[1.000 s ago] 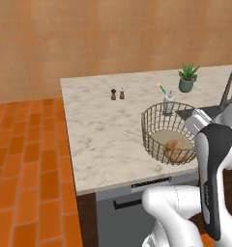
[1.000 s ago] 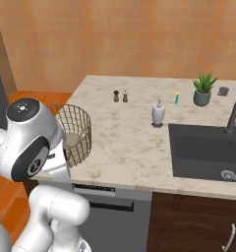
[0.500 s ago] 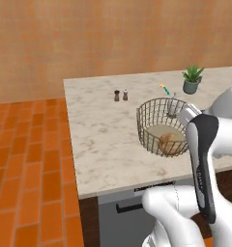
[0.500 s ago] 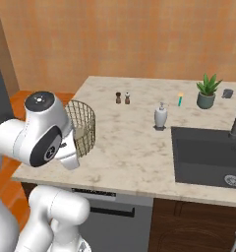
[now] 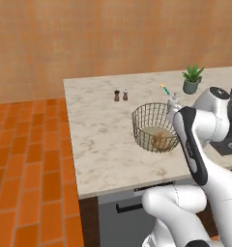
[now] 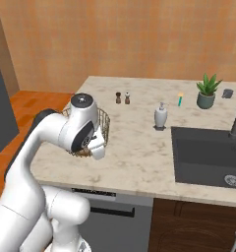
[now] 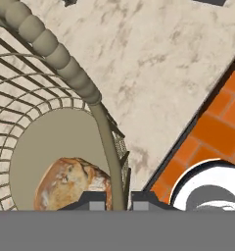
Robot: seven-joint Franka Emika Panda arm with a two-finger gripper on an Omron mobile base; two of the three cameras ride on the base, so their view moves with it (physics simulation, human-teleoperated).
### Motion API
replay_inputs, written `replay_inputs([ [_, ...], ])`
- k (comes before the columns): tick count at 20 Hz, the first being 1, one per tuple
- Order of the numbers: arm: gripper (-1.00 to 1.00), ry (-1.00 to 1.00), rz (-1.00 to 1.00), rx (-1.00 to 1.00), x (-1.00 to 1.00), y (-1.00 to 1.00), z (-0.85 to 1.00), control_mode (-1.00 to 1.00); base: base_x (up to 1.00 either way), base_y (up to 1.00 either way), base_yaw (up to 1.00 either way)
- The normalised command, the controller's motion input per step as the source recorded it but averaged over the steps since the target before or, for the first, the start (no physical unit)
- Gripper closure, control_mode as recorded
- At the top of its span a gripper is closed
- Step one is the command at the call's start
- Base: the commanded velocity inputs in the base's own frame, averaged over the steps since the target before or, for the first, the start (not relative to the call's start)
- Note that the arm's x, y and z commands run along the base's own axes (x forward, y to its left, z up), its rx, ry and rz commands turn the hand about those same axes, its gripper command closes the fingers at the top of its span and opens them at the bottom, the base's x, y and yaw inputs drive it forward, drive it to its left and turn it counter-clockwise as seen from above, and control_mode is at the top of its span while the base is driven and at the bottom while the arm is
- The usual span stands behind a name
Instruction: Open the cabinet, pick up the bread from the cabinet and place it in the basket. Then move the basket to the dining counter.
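The round tan wire basket (image 5: 154, 126) is over the pale marbled dining counter (image 5: 101, 140), near its front edge; I cannot tell whether its base touches the stone. The golden-brown bread (image 5: 161, 140) lies on the basket's flat base. In the hand view my gripper (image 7: 114, 201) is shut on the basket's wall, one finger inside and one outside, below the beaded rim (image 7: 56, 53), with the bread (image 7: 70, 184) just inside. In the right base view the white arm hides most of the basket (image 6: 106, 126). The cabinet is out of view.
Salt and pepper shakers (image 5: 120, 95) stand behind the basket. A soap dispenser (image 6: 161, 116), a potted plant (image 6: 207, 91) and a dark sink (image 6: 208, 157) lie to the right. Orange tile floor (image 5: 26, 159) lies beyond the counter's left edge.
The whole picture has shifted a little, so the camera moved. The arm has carried the basket with the bread from the counter's front edge further in over the stone top.
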Motion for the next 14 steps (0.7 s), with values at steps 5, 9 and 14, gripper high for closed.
replay_inputs([
  [5, 1.00, 0.05, 0.08, 0.00, 0.99, -0.23, -0.43, -1.00, 0.00, 0.00, 0.00],
  [9, 1.00, 0.05, 0.05, 0.00, 0.86, -0.25, -0.21, -1.00, 0.00, 0.00, 0.00],
  [14, 1.00, 0.04, 0.01, 0.00, 0.54, -0.20, -0.21, -1.00, 0.00, 0.00, 0.00],
])
